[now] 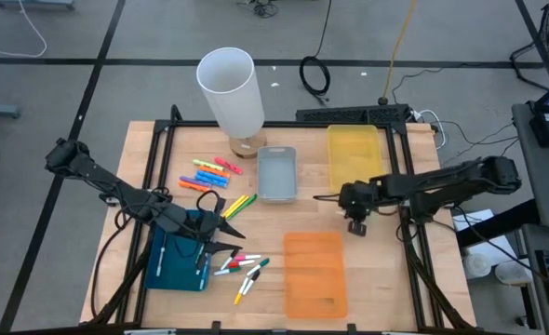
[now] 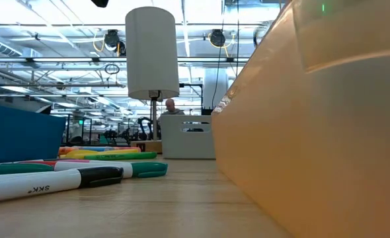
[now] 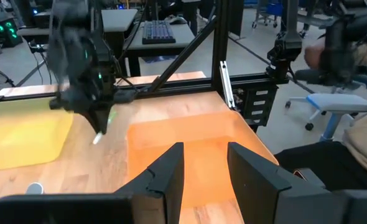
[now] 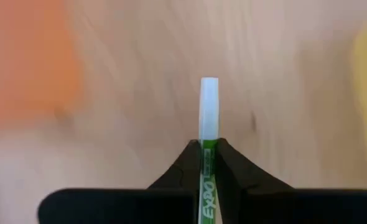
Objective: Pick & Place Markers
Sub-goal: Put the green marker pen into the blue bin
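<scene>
My right gripper [image 1: 356, 226] hangs over bare wood between the yellow tray [image 1: 354, 154] and the orange tray [image 1: 314, 270], shut on a white marker with a green label [image 4: 209, 106]. The left wrist view shows that marker's white end [image 3: 97, 138] poking out below the right gripper [image 3: 100, 127]. My left gripper [image 3: 205, 168] stands open with nothing between its fingers, above the blue tray [image 1: 177, 261]. Loose markers lie on the table in three groups [image 1: 214, 172], [image 1: 237, 205], [image 1: 242, 270]; the low view shows the nearest ones [image 2: 69, 175]. My right gripper pinches the marker's green-labelled body [image 4: 208, 155] between its two fingertips. The fingers slant steeply down from above, and the marker lies along them. Its white end [image 4: 209, 99] sticks out past the tips toward the table and looks clear of the wood.
A grey tray [image 1: 276, 172] sits at the middle back, with a tall white cylinder [image 1: 230, 88] behind it. The orange tray's wall [image 2: 314, 132] fills the right of the low view. A black frame [image 1: 349, 116] borders the table. A person sits beyond the table's front side.
</scene>
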